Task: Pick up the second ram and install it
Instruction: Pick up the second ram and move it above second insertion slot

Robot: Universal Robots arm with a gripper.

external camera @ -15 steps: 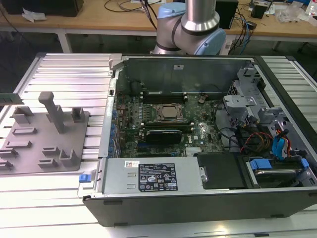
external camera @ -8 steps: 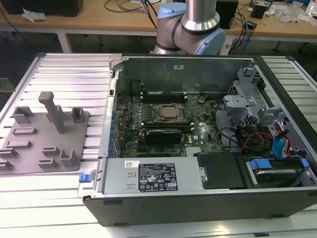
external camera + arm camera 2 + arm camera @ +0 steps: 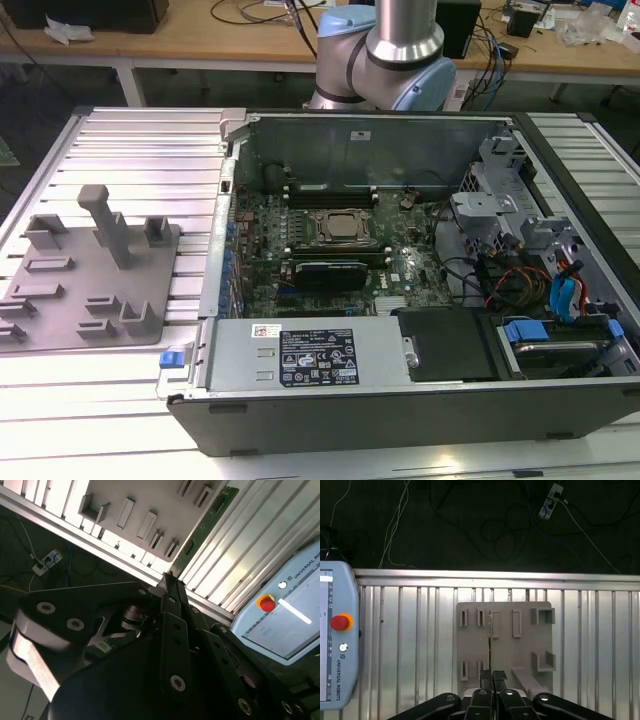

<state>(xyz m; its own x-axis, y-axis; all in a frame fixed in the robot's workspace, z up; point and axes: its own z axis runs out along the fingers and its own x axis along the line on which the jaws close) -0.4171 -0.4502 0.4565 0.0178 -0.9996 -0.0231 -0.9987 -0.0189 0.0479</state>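
while your end effector (image 3: 492,676) clamps the second ram (image 3: 209,521), one green stick, you see one grey fixture plate (image 3: 510,650) beyond it

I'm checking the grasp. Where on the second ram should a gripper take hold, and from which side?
Across its two flat faces, coming onto a long edge: the second ram is a thin flat stick. The gripper is shut on it that way.
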